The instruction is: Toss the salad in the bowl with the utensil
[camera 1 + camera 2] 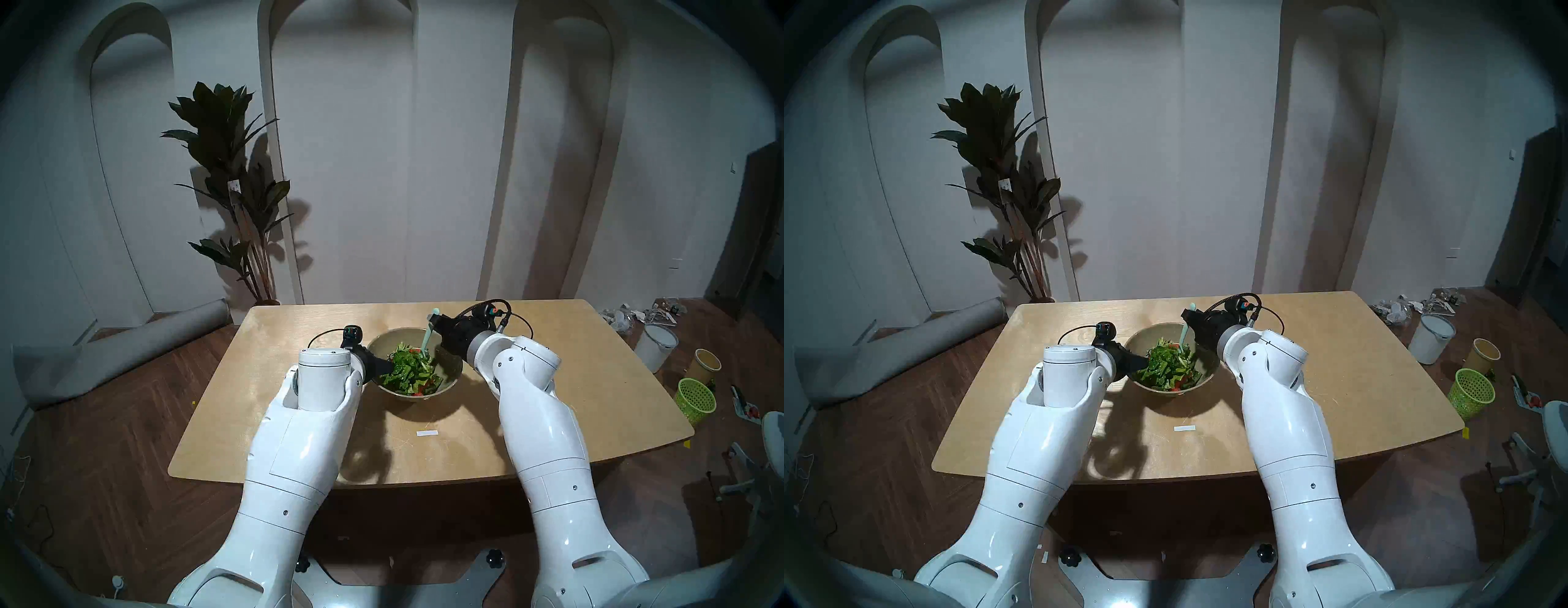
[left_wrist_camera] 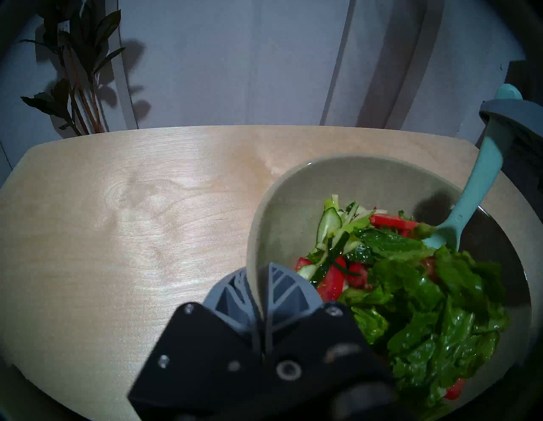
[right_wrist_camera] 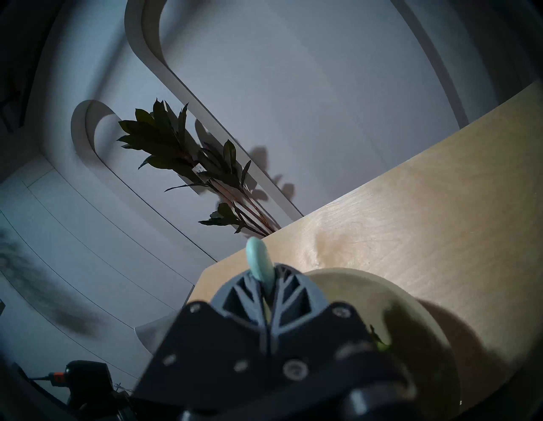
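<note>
Head view, fork point(image 1: 427, 335) near-upright, handle up, tines in salad point(image 1: 408, 368)

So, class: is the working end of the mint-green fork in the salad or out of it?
In it. The fork slants down from the right gripper; its lower end is buried under leaves of the salad.

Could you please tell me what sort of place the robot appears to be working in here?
Probably a home-style room staged for robot trials, not a real kitchen: a pale wooden table on dark herringbone wood flooring, white arched wall panels, a tall dark-leaved potted plant, and clutter on the floor.
</note>
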Available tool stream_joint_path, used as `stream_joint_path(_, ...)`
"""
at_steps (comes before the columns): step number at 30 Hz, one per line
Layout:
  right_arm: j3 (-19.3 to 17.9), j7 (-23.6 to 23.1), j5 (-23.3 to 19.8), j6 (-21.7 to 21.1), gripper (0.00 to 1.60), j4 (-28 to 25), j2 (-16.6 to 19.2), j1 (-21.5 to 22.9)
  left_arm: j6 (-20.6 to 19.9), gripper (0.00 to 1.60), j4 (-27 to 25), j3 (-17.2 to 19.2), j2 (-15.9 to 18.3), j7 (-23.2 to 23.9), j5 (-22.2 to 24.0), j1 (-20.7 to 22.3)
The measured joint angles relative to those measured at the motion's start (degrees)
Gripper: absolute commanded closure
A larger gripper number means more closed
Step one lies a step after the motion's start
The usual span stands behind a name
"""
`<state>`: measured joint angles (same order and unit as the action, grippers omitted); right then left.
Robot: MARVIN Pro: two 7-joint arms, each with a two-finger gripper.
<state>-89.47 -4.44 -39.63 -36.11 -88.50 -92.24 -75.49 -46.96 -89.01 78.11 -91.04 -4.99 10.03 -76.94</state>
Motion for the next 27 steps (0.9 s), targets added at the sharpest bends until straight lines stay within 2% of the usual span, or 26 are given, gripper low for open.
stream_joint_path(9, 0.6, -1.1, 0.1, 0.5, 1.60, -2.4, 0.3, -0.1, 0.0, 1.60, 0.0, 0.0, 0.0, 0.0, 0.0, 0.0)
stream_joint_path(27, 0.5, -4.0, 4.5, 0.7, 1.60, -4.2, 6.7, -1.1, 0.0, 1.60, 0.0, 0.0, 0.0, 0.0, 0.0, 0.0)
